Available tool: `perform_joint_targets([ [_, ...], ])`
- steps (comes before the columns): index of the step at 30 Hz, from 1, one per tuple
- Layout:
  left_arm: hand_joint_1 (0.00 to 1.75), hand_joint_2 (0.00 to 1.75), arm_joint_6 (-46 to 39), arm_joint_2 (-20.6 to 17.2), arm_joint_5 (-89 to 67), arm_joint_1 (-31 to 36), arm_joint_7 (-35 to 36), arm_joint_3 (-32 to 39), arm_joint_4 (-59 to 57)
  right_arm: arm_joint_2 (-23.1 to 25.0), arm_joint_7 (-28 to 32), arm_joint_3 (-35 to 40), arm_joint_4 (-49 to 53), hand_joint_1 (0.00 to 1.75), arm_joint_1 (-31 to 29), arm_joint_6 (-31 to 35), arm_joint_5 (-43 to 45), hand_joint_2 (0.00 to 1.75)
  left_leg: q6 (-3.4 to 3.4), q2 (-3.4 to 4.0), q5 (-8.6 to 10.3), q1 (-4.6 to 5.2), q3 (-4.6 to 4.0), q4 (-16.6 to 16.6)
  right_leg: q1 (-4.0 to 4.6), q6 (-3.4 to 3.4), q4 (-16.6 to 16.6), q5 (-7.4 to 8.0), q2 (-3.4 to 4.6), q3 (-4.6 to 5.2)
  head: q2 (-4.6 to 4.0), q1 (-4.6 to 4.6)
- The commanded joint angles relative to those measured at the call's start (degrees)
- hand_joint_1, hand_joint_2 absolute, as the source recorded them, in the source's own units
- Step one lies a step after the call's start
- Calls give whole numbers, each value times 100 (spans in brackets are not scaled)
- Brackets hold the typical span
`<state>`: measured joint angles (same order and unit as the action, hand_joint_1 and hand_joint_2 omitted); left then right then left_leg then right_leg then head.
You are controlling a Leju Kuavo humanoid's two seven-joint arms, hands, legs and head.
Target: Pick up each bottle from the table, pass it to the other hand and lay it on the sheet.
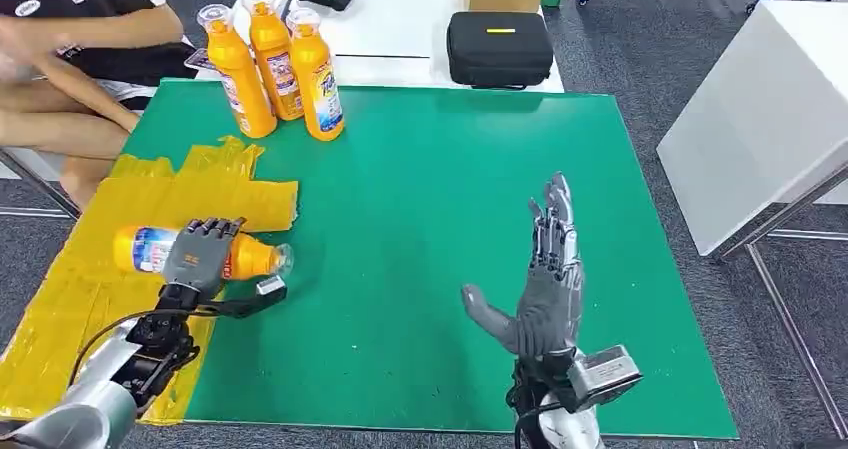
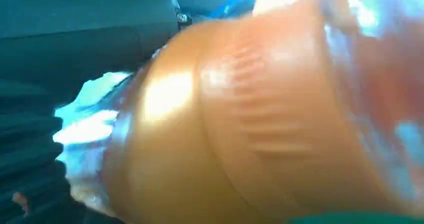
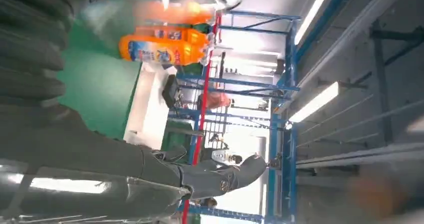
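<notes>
Orange plastic, glossy and ribbed at the shoulder: one bottle [image 1: 195, 252] lies on its side in the left hand [image 1: 201, 254], whose dark fingers wrap over its middle. Long axis runs across the table, clear cap toward the table's middle, base toward the left edge. Blue-and-white label shows beside the fingers. The bottle sits over the inner margin of the yellow sheet [image 1: 90, 299], cap end reaching out over the green table [image 1: 430, 229]. Left wrist view: the bottle's curved orange body [image 2: 240, 124] close up, blurred.

Sheet is thin, crinkled plastic film, ragged outline, draped over the table's left edge near the front corner.

Right hand [image 1: 545, 274] is empty, fingers straight and spread apart, thumb out to the side, raised above the table's front right area, well apart from the bottle.

Three upright bottles [image 1: 272, 69] of the same kind stand clustered at the far left corner, touching or nearly so; they also appear in the right wrist view [image 3: 165, 47].

Wide smooth green surface lies between the two hands. A person's arm [image 1: 80, 31] is beyond the far left corner.
</notes>
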<state>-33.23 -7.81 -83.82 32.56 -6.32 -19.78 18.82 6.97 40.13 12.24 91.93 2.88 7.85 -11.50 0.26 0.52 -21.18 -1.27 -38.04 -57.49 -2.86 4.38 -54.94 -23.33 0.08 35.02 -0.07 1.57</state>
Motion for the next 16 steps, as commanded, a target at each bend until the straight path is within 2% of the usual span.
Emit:
perform_joint_targets([
  [1,0,0,682,214,98,251,181,622,-467,32,-13,51,268,0,191,183,-173,0,3,-11,-15,-3,33,-2,7,-33,-2,-17,-10,-35,0,2],
  [8,0,0,962,227,152,250,206,769,-486,21,-13,12,445,0,224,202,-79,0,4,-9,-16,-2,33,-6,7,-37,-6,-18,-8,-34,0,0],
  [10,0,0,1106,217,166,230,243,833,-479,150,-13,-56,489,0,263,127,-105,0,2,-3,-6,0,21,2,3,-22,1,-7,-2,-21,0,0],
  [13,0,0,960,249,370,212,86,1119,-382,284,-27,-200,501,0,285,-3,-213,0,2,-5,-17,-3,40,-2,7,-37,-4,-17,-3,-40,0,0],
  [15,0,0,802,354,756,238,-291,1536,-317,348,-39,-301,481,0,289,-65,-288,0,1,-7,-8,-2,24,1,6,-27,-2,-10,-6,-24,0,2],
  [16,0,0,653,470,1227,258,-912,1961,-207,374,-57,-353,461,0,292,-128,-321,0,2,-12,-15,-4,39,-1,9,-37,-2,-18,-10,-40,0,0],
])
